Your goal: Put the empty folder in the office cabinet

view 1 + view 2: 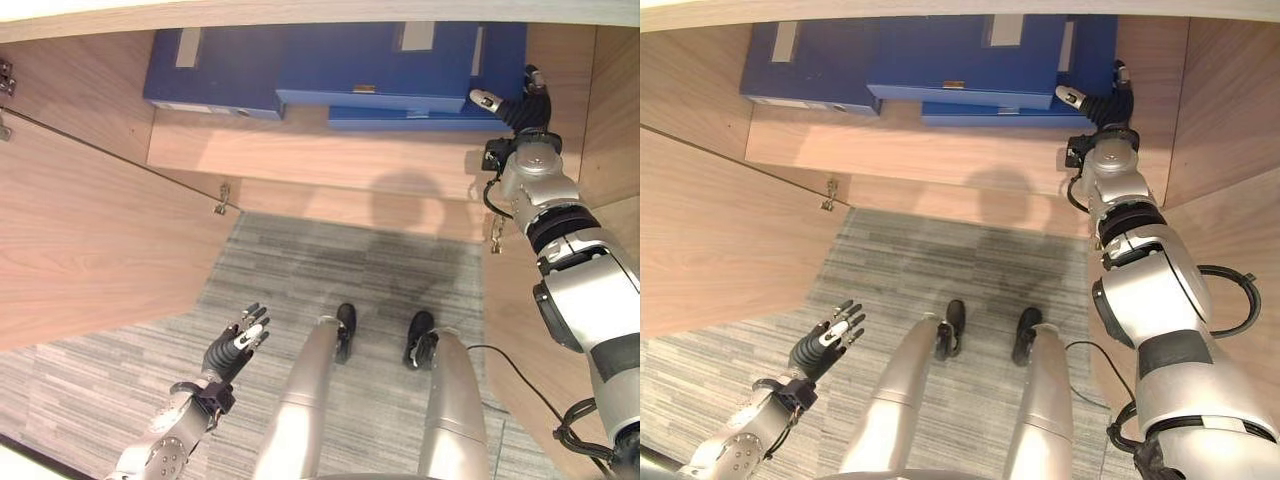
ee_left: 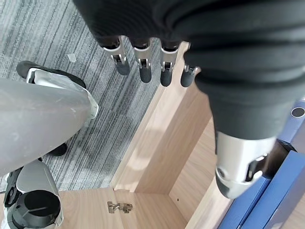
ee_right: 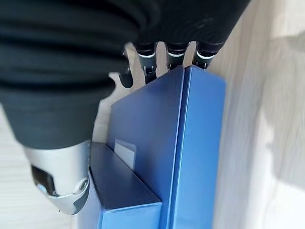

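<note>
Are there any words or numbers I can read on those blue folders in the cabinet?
None can be read.
The blue folders carry pale spine label patches, but whatever is on them is too small to make out.
The wooden cabinet shows no writing.

A pale wood-grain cabinet shelf [image 1: 330, 160] runs across the twelve o'clock part of the head views, walled by matching wooden side panels; on it lie three flat blue rectangular box folders: one [image 1: 205, 70] toward eleven o'clock, a second [image 1: 375, 68] at twelve overlapping it, and a third [image 1: 500, 75] toward one o'clock, with a gap between it and the right side panel; below the shelf, toward six o'clock, spreads a grey striped carpet floor [image 1: 300, 270]; an open wooden cabinet door [image 1: 100, 230] stands at nine o'clock over that carpet.
</note>
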Controlling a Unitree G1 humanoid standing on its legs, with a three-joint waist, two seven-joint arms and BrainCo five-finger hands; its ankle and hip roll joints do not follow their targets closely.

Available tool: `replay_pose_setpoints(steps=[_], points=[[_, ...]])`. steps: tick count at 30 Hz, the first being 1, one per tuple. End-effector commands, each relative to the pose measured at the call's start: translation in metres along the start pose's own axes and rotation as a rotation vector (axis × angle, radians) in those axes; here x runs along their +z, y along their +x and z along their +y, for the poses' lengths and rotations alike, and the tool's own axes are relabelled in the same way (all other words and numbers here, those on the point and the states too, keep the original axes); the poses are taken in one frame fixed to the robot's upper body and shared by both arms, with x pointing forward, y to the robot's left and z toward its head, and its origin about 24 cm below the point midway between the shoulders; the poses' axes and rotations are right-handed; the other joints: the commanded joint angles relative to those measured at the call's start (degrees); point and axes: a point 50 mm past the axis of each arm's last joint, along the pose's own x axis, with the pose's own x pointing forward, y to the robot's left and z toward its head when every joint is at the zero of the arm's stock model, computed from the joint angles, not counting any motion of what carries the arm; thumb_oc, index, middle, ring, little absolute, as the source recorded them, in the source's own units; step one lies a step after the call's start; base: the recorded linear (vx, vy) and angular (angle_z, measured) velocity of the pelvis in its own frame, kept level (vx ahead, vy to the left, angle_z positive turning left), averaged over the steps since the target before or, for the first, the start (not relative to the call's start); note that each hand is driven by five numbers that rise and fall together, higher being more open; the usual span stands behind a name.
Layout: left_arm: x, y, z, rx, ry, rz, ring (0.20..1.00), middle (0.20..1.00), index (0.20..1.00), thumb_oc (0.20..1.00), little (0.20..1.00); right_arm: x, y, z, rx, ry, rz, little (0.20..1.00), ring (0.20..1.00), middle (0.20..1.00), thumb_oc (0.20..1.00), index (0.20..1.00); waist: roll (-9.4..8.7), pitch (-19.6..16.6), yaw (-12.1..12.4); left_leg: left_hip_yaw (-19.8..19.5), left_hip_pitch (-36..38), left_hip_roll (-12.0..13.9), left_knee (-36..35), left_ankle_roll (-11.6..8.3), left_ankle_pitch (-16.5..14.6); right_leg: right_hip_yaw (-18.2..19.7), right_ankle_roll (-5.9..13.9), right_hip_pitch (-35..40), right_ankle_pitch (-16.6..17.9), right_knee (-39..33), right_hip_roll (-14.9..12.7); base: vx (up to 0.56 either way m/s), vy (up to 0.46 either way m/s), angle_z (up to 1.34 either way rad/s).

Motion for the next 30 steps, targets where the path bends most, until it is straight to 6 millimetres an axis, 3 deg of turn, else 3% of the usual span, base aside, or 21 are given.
replay_pose_setpoints(steps=[1,9,22,23,24,26,27,30], points=[[0.019,0.005,-0.009,-0.061,0.029,-0.069,1.0,1.0,1.0,1.0,1.0,0.025,-0.012,0.061,0.221,0.173,-0.077,1.0,1.0,1.0,1.0,1.0,-1.6,2.68,1.67,0.04,-1.67,-1.1,-5.21,2.88,1.5,-0.72,1.48,2.72,0.17,-3.83,-0.28,0.0,0.0,0.0],[0.021,0.008,-0.01,-0.065,0.041,-0.074,1.0,1.0,1.0,1.0,1.0,0.024,-0.016,0.071,0.249,0.302,-0.05,1.0,1.0,1.0,1.0,1.0,-1.1,2.8,2.66,-0.01,-1.44,-1.33,-5.27,2.82,1.61,-0.73,1.5,2.93,-0.31,-3.37,-0.71,0.01,0.0,0.03],[0.024,0.012,-0.016,-0.091,0.065,-0.084,1.0,1.0,1.0,1.0,1.0,0.011,-0.017,0.07,0.227,0.343,0.002,1.0,1.0,1.0,1.0,1.0,-0.87,2.94,2.45,0.43,-1.71,-1.44,-4.61,2.92,1.23,-0.41,1.48,2.45,-0.41,-2.86,-0.79,0.0,0.0,0.0],[0.027,0.013,-0.018,-0.101,0.078,-0.09,1.0,1.0,1.0,1.0,1.0,0.009,-0.017,0.071,0.23,0.344,0.007,1.0,1.0,1.0,1.0,1.0,-0.85,2.91,2.37,0.47,-1.73,-1.44,-4.62,2.89,1.24,-0.41,1.47,2.45,-0.42,-2.91,-0.82,0.0,0.0,0.0],[0.042,0.018,-0.027,-0.153,0.147,-0.139,1.0,1.0,1.0,1.0,1.0,0.006,-0.019,0.074,0.239,0.337,0.016,1.0,1.0,1.0,1.0,1.0,-0.84,2.86,1.98,0.58,-1.72,-1.39,-4.72,2.85,1.26,-0.26,1.46,2.31,-0.42,-2.92,-0.73,0.0,0.0,0.0],[0.049,0.022,-0.033,-0.172,0.154,-0.168,1.0,1.0,1.0,1.0,1.0,0.005,-0.02,0.076,0.242,0.333,0.019,1.0,1.0,1.0,1.0,1.0,-0.86,2.9,1.86,0.65,-1.73,-1.34,-4.79,2.81,1.27,-0.21,1.42,2.26,-0.42,-2.95,-0.7,0.0,0.0,0.0],[0.068,0.031,-0.045,-0.208,0.171,-0.255,1.0,1.0,1.0,1.0,1.0,0.003,-0.022,0.08,0.254,0.332,0.024,1.0,1.0,1.0,1.0,1.0,-1.11,2.8,1.32,0.82,-1.94,-1.21,-4.53,2.77,1.21,-0.2,1.23,2.05,-0.39,-2.87,-0.58,0.0,0.0,0.0],[0.086,0.04,-0.056,-0.223,0.159,-0.345,1.0,1.0,1.0,1.0,1.0,0.003,-0.025,0.085,0.268,0.336,0.022,1.0,1.0,1.0,1.0,1.0,-1.43,2.77,0.84,0.83,-1.89,-1.14,-4.71,2.72,1.16,-0.13,1.04,2.0,-0.38,-3.04,-0.43,0.0,0.0,0.0]])
